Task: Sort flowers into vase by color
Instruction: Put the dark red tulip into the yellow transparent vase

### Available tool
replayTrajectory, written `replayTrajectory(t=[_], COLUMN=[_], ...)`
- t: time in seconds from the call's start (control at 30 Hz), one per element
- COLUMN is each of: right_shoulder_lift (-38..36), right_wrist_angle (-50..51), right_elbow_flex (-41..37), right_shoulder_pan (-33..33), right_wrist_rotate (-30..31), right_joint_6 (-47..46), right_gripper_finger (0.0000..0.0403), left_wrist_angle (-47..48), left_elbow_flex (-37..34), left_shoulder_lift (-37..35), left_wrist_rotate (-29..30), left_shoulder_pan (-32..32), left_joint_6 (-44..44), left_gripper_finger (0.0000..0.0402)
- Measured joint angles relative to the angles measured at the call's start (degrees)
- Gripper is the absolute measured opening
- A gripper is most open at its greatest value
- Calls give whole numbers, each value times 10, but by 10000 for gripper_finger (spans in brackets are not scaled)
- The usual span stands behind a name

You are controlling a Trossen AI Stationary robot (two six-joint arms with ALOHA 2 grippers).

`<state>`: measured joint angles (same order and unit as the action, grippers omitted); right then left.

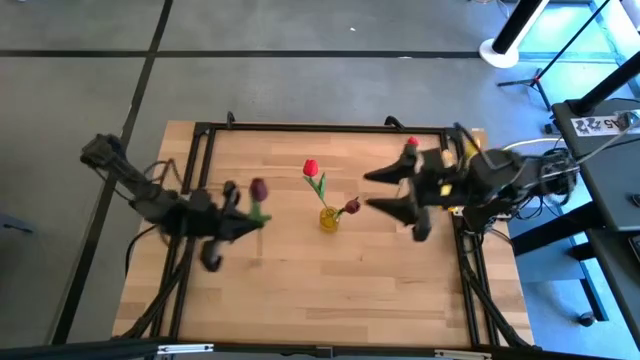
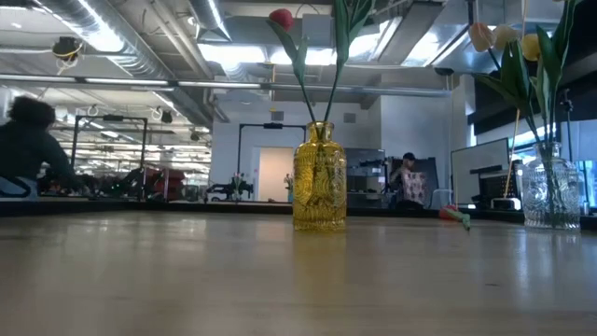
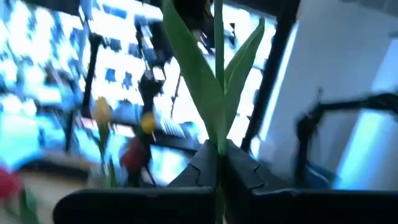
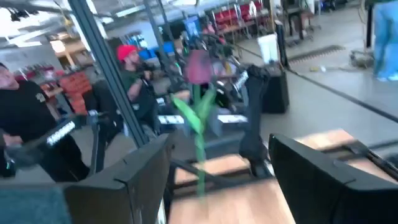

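— Wooden planks make up the table [image 1: 300, 290], framed by dark rails, with a grey floor around it. What is the left gripper [image 1: 243, 225] doing?

— Its fingers are pressed together on the green stem of a dark maroon tulip [image 1: 259, 189], on the left half of the table. In the left wrist view the stem and its long leaves [image 3: 214, 81] rise straight up out of the pinched fingers [image 3: 245, 171]. The left arm reaches in from the table's left edge, bent at the elbow, gripper pointing toward the middle.

— And the vases?

— A yellow glass vase [image 1: 329, 218] stands near the table's centre, just right of that gripper. It holds a red tulip [image 1: 310, 168] standing tall and a darker maroon one [image 1: 352, 206] leaning out to the right. From the low view, two green stems go down into its neck [image 2: 320, 131], and the red head [image 2: 281, 18] shows near the top.

— Any other container?

— Yes, a clear cut-glass vase [image 2: 551, 193] at the right of the low view, holding pale and yellow tulips [image 2: 508, 37] with broad leaves.

— The right gripper [image 1: 385, 189]?

— Spread wide with nothing between its fingers, hovering right of the yellow vase and pointing toward it. Its wrist view looks between the two parted fingers [image 4: 134, 177] at the held maroon tulip [image 4: 200, 67] across the table. People show in the room beyond.
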<state>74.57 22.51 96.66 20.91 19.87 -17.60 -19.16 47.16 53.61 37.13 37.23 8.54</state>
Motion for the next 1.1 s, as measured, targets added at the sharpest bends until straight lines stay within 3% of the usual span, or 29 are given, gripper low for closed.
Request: replayTrajectory(t=[0.13,0.27,0.43,0.6,0.77,1.1], right_shoulder_lift=[47,82,109,116,123,146], right_wrist_angle=[-57,-71,-71,-70,-78,-96], right_elbow_flex=[0,0,0,0,0,0], right_shoulder_pan=[2,-1,-7,-7,-15,-22], right_wrist_rotate=[-3,-21,-20,6,60,30], right_joint_6=[32,46,46,45,36,26], right_gripper_finger=[271,271,271,264,212,73], left_wrist_angle=[-108,-130,-129,-132,-136,-145], left_elbow_flex=[0,32,89,129,131,131], left_shoulder_lift=[79,157,227,250,250,249], left_wrist_rotate=[-56,-73,-111,-114,-112,-113], left_shoulder_pan=[-92,-151,-180,-182,-182,-180], left_joint_6=[-29,-30,-34,-65,-80,-92], left_gripper_finger=[0,0,0,0,6,22])
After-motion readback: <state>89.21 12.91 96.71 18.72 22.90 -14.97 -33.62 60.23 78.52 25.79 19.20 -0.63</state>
